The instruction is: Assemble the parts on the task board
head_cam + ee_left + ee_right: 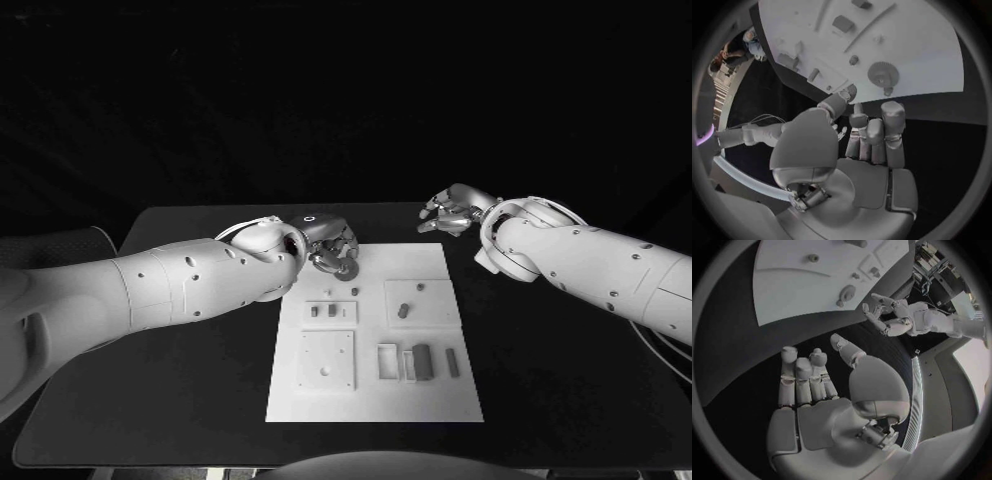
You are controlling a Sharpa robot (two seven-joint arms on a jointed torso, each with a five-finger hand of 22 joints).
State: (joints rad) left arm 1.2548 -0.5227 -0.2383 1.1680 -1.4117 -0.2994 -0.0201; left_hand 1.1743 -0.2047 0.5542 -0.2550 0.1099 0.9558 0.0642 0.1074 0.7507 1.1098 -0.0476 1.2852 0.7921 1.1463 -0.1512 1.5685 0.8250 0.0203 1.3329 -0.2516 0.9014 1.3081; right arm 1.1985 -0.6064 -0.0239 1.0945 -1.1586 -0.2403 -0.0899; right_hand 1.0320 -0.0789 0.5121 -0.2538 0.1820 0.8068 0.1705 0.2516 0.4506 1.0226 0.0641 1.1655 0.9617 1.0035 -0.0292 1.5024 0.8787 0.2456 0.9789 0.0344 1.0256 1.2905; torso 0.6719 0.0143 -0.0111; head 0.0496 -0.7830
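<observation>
The white task board (372, 400) lies in the middle of the black table. A round gear part (345, 267) lies flat on its far left corner, also seen as the gear (882, 74) and the gear (847, 292). My left hand (326, 243) hovers just beyond that corner, fingers bent, holding nothing; the left hand (861, 135) stops short of the board's edge (942, 92). My right hand (453, 213) is off the board past its far right corner, and this hand (817, 380) holds nothing, its fingers loosely apart. Small grey parts (332, 310) lie further down the board.
Several small pieces stand or lie on the board: a short block (405, 308), a long bar (421, 362), a thin strip (453, 362). A square raised plate (327, 360) sits at the near left. Bare black table (173, 400) surrounds the board.
</observation>
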